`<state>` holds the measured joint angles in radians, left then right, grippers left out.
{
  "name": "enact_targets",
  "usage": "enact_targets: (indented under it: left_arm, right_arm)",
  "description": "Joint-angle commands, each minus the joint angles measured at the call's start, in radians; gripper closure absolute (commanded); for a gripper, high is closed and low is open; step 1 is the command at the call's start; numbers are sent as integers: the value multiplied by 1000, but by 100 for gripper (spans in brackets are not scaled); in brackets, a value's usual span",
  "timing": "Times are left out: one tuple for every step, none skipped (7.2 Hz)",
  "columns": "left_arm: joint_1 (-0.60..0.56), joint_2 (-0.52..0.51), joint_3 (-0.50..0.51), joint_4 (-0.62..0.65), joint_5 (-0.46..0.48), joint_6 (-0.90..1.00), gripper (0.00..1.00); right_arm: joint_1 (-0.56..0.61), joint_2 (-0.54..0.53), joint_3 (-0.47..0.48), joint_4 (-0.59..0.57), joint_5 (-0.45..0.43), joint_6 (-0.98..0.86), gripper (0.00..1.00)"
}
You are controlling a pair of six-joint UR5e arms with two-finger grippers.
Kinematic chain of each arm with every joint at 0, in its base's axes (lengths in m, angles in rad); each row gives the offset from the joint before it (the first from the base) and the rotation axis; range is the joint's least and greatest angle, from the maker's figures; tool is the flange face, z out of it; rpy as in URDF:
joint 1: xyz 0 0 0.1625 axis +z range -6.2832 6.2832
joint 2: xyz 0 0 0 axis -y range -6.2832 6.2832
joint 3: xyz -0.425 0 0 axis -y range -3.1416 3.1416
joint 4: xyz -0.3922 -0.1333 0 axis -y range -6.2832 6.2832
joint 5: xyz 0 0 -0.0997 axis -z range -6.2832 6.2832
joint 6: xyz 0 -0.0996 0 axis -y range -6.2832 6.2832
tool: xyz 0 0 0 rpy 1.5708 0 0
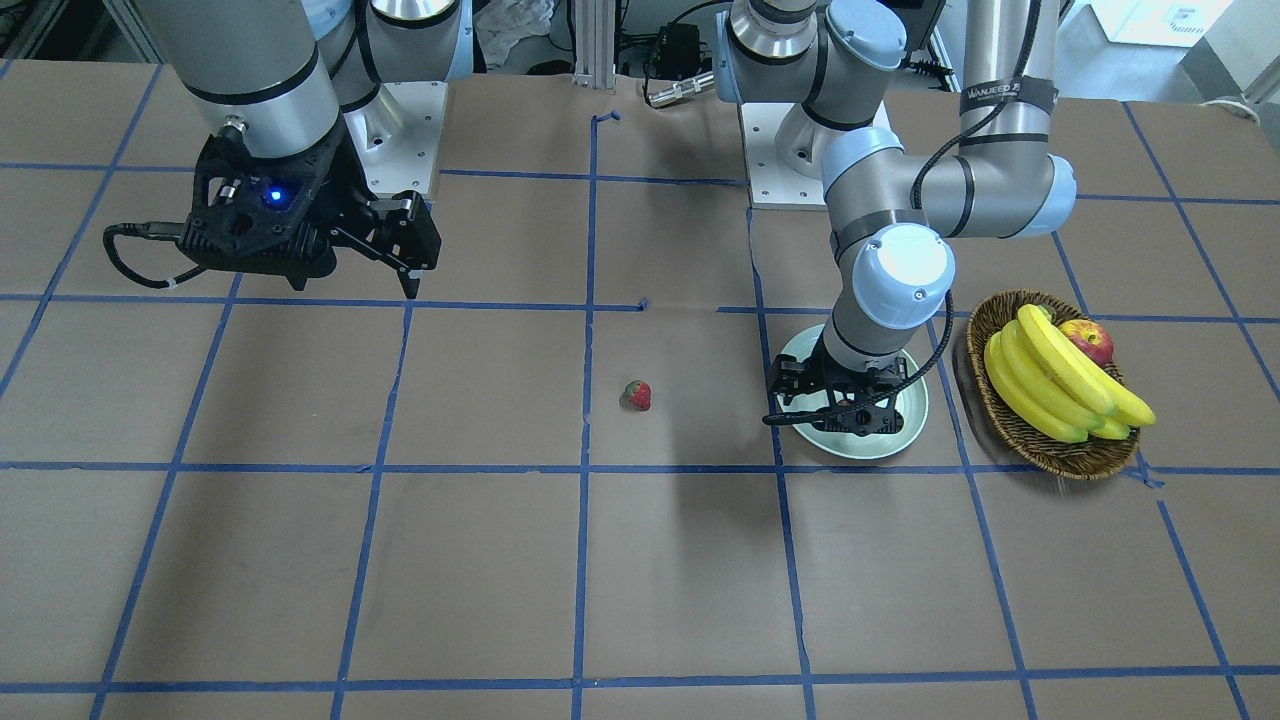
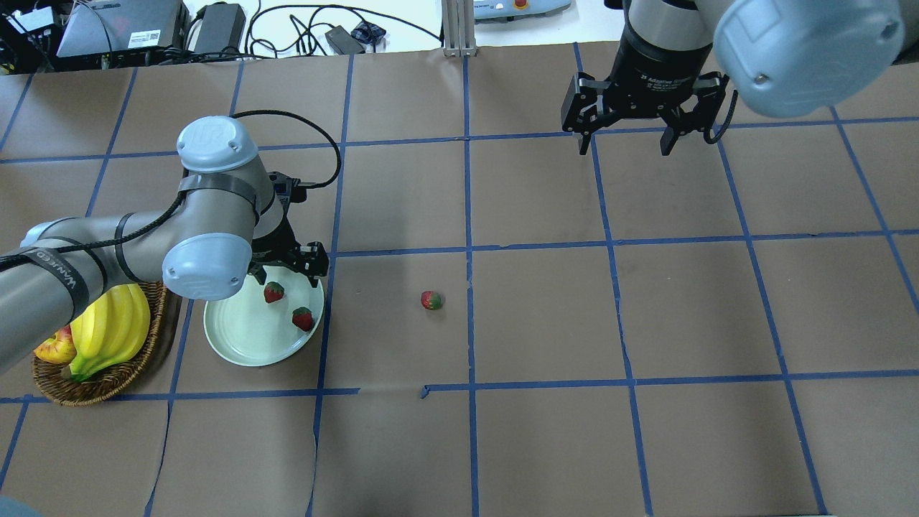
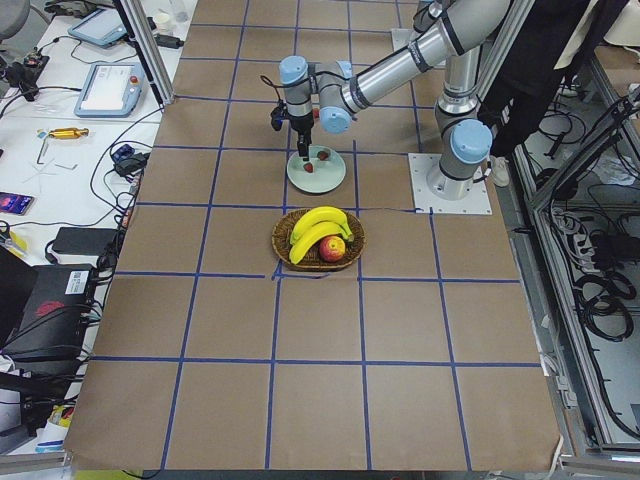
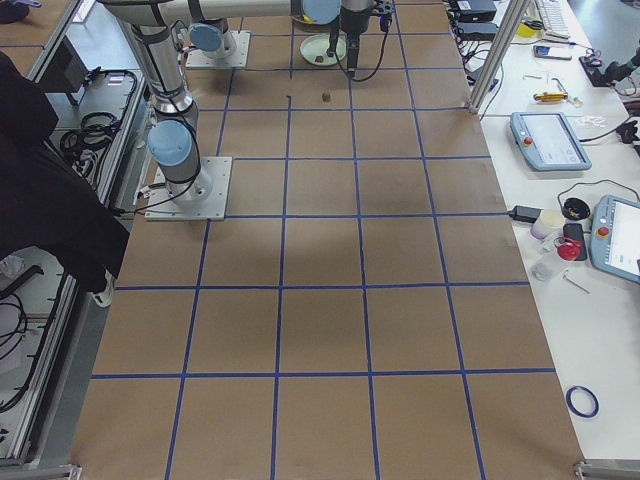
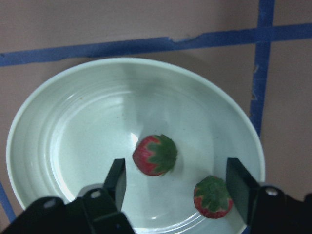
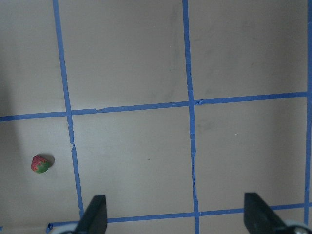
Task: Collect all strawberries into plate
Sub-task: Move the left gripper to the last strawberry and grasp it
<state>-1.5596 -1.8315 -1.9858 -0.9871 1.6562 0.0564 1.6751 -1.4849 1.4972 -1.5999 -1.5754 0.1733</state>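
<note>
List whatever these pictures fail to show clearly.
- Front-facing view: the left gripper covers the middle of the plate, hiding the two strawberries seen from overhead.
- Overhead view: the bananas cover part of the apple.
- Right side view: the loose strawberry is too small to show colour.
- Right wrist view: the bottom edge cuts off the right gripper's fingers.
</note>
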Motion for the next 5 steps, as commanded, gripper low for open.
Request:
enact_targets:
  left_arm:
    - [-121, -26, 89, -11, -18, -166, 0]
    - [-187, -29, 99, -2, -60, -264, 0]
    - [-236, -41, 104, 1, -88, -353, 2]
    - [-282, -64, 113, 22, -117, -422, 3]
    - [-315, -99, 113, 27, -116, -476, 6]
  right_arm:
    - [0, 0, 0, 0, 0, 0, 0]
    - [0, 0, 0, 0, 0, 0, 0]
    - [0, 0, 0, 0, 0, 0, 0]
    - [0, 0, 0, 0, 2, 0, 0]
    - [0, 0, 0, 0, 2, 0, 0]
